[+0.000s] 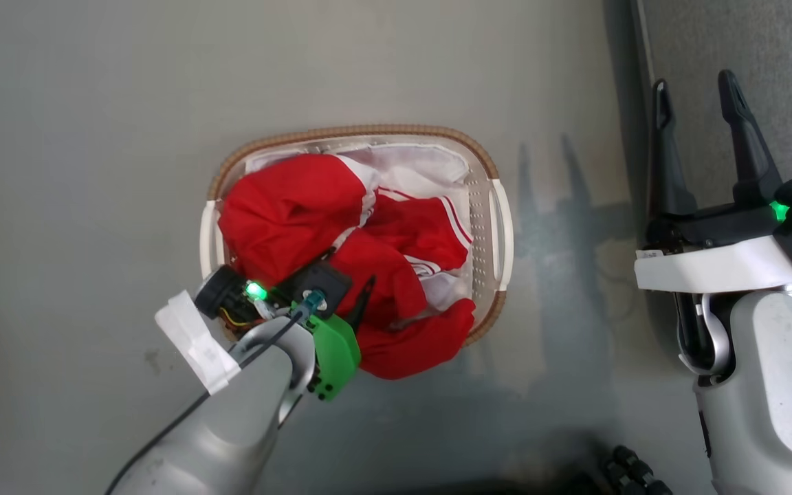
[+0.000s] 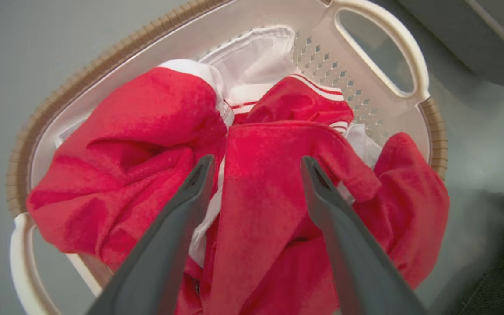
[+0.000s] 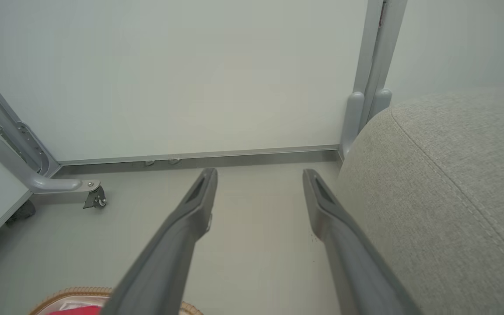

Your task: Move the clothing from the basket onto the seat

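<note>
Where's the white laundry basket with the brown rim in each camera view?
Head view: oval white perforated plastic basket, centre of the picture.
Left wrist view: basket across most of the picture.
Right wrist view: basket, a sliver at bottom-left edge.
Shared landmark: bright red fabric clothing inside it.

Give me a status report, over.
Left gripper open over the clothing. Right gripper open, empty, by the seat. Clothing in the basket, one fold over rim. Nothing in the way.

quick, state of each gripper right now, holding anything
left gripper: open, over the clothing in the basket, holding nothing
right gripper: open, empty, next to the seat
</note>
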### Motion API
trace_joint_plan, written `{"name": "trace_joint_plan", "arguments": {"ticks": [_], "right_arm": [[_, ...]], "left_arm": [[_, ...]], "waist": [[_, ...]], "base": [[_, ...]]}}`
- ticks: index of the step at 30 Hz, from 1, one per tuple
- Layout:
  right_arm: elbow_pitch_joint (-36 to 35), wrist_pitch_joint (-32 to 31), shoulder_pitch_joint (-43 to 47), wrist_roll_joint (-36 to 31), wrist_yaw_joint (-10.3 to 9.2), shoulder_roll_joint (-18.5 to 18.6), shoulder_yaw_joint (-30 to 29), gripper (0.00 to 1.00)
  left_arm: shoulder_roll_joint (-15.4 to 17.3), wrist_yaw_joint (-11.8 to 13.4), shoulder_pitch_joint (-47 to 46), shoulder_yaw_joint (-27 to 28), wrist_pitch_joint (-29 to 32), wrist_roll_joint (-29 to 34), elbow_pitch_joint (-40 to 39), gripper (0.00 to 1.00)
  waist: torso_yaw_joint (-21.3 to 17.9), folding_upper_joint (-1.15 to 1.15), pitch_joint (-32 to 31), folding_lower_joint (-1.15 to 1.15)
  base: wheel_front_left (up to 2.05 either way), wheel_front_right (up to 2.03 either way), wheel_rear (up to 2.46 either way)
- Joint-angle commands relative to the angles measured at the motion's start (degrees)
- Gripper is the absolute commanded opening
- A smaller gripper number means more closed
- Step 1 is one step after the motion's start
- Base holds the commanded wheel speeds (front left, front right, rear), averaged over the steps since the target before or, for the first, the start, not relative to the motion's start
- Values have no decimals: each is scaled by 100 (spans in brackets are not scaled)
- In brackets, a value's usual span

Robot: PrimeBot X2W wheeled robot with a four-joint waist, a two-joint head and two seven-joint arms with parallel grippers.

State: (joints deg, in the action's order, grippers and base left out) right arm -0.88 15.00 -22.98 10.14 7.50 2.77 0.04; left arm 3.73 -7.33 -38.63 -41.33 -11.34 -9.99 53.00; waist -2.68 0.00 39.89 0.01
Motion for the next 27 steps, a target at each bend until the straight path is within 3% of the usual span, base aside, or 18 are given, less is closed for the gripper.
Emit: {"name": "trace_joint_plan", "arguments": {"ticks": [1, 24, 25, 26, 27], "right_arm": [[-37, 28, -65, 30, -2, 21, -4, 100], [-65, 28, -258, 459, -2, 21, 210, 100], [-62, 28, -258, 466, -2, 21, 215, 100], [-57, 28, -259, 482, -2, 21, 224, 100], [-51, 28, -258, 493, -2, 21, 232, 100]], "left_arm": [[106, -20, -198, -130, 59, -123, 105, 100], [559, -19, -963, -1520, 504, -1551, 774, 100], [566, -19, -962, -1555, 518, -1599, 782, 96], [569, -19, -955, -1596, 546, -1662, 793, 86], [577, -19, -951, -1643, 582, -1705, 803, 69]], "waist": [[-236, 0, 394, -1], [-676, 0, 961, -1], [-688, 0, 969, -1], [-702, 0, 976, -1], [-714, 0, 979, -1]], "base": [[0, 0, 0], [0, 0, 0], [0, 0, 0], [0, 0, 0], [0, 0, 0]]}}
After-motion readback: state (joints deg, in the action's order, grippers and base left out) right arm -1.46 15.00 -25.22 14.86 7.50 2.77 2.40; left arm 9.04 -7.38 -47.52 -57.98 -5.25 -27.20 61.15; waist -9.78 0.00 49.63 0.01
